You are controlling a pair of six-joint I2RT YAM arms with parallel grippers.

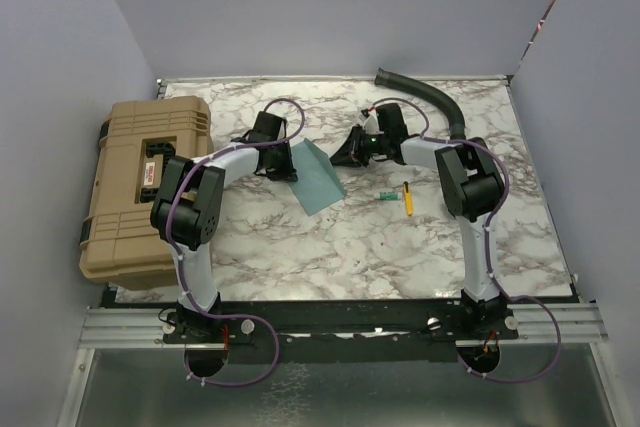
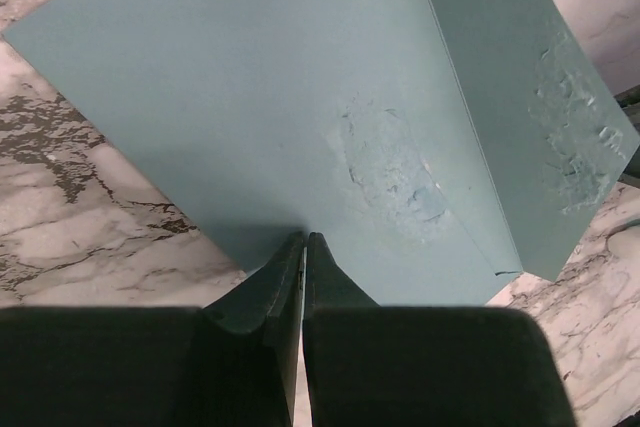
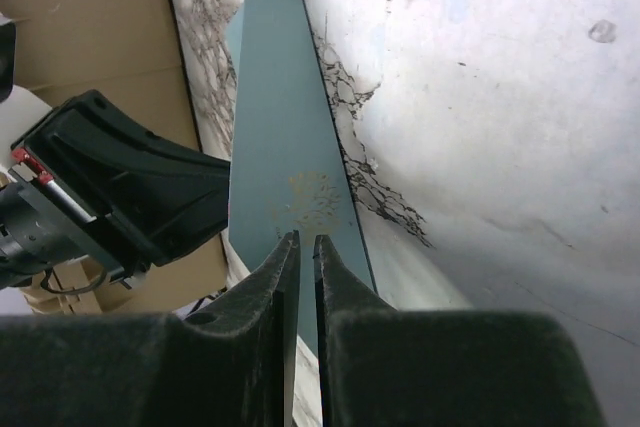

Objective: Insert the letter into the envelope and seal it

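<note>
Left wrist: left hand (image 2: pixel 304 239) tight on envelope (image 2: pixel 250 77)

Soft, even light is falling from above on the table (image 1: pixel 330 247), and the arms (image 1: pixel 240 159) are casting only faint, blurred shadows near its middle. The overhead view is staying sharp from the near edge to the far corners. In the left wrist view the envelope (image 2: pixel 250 97) is showing crisp and evenly lit, its scuffed patches catching the light, while the left gripper (image 2: pixel 304 242) is sitting dark and out of focus at the bottom. In the right wrist view glare is washing much of the table pale, its veins are fading there, and the right gripper (image 3: pixel 306 245) is looming black and blurred.
</note>
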